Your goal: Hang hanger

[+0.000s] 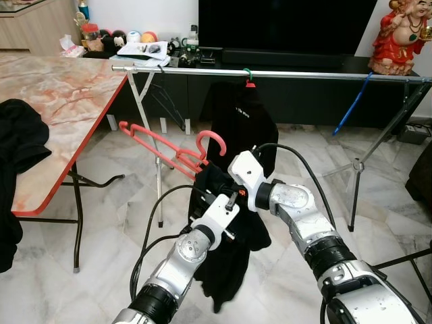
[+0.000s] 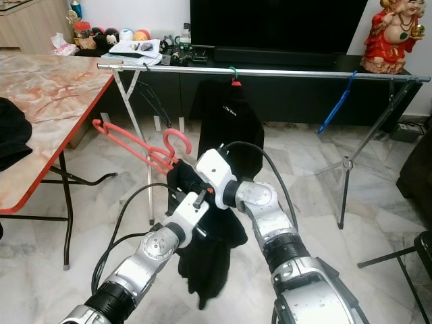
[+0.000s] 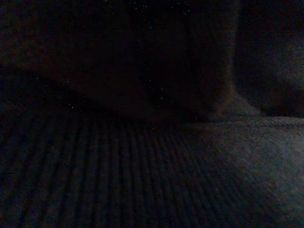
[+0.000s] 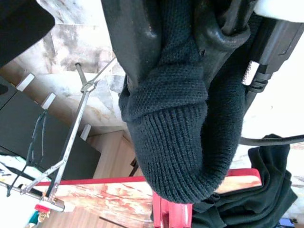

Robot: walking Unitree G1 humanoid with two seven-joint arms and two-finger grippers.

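right now both my arms are up in front of the metal rail [image 1: 290, 73]. my right gripper [image 4: 190, 71] has its black fingers [image 4: 137, 42] pinched tight on the knit cuff of the black garment [image 1: 226, 263]. the red hanger [image 1: 169, 152] sits in that cloth, hook up, below the rail. my left gripper [image 1: 210, 192] is pushed into the cloth; i cannot tell about its fingers.

Table [image 1: 61, 94] left of rail [image 1: 304, 74], hanger [image 1: 169, 152] before both
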